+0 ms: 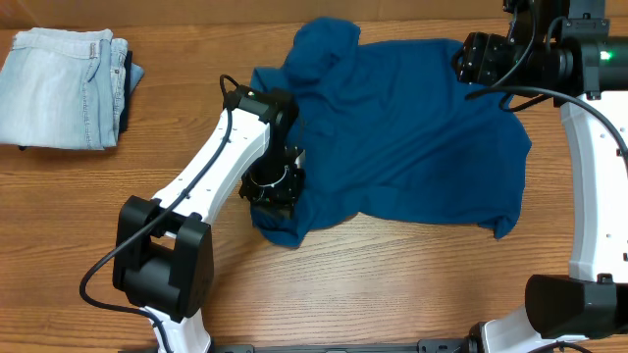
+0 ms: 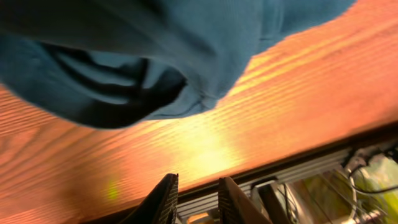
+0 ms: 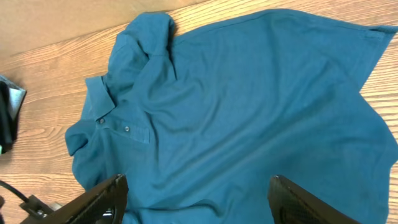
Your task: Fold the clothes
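The blue polo shirt [image 1: 412,127] is lying rumpled across the middle and right of the wooden worktop [image 1: 392,284], with one part folded over at the far edge. Folded pale jeans [image 1: 64,88] are sitting well apart at the far left. The left claw [image 1: 273,186] is hanging over the shirt's near-left corner. Its wrist view is showing the fingers [image 2: 166,199] slightly apart, gripping nothing, with bunched cloth just beyond. The right claw [image 3: 199,199] is standing wide apart above the shirt, and only its view is showing the collar [image 3: 96,99] and buttons [image 3: 127,129].
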You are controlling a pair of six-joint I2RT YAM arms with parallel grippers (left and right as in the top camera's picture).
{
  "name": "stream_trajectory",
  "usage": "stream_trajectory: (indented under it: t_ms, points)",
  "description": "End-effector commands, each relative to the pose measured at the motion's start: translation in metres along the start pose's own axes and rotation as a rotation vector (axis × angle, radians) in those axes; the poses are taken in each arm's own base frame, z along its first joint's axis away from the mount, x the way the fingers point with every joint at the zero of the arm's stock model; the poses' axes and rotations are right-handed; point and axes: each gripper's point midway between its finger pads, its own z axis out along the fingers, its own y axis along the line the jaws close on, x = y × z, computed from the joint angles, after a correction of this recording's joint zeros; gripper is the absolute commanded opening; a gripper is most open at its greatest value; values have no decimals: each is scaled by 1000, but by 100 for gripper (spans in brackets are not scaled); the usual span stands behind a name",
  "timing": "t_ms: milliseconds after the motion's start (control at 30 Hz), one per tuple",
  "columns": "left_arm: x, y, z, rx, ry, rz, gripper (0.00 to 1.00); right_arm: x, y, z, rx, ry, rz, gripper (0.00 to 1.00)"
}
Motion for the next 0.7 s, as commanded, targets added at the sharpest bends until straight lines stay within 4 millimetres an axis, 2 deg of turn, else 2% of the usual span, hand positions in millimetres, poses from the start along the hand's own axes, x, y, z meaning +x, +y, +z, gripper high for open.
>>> stream_trajectory:
  t_ms: [0, 67, 133, 200, 333, 533, 667]
  points:
    - [-30, 10, -51, -84, -266, 5, 27, 0, -5, -2, 26, -5, 4, 79]
    - [-59, 18, -73, -154, -434, -1, 33, 6, -7, 3, 33, 24, 33, 80]
    - [-81, 21, -84, -179, -535, -1, 34, 16, -12, 13, 45, 73, 90, 80]
    - [-104, 23, -85, -180, -595, -5, 31, 33, -23, 29, 71, 152, 160, 80]
    - [-137, 39, -66, -171, -602, -38, 21, 65, -48, 61, 120, 285, 277, 72]
    - [-165, 51, -34, -148, -574, -68, 20, 103, -64, 95, 103, 398, 348, 38]
    - [-177, 55, -15, -152, -554, -71, 20, 121, -71, 110, 115, 427, 362, 36]
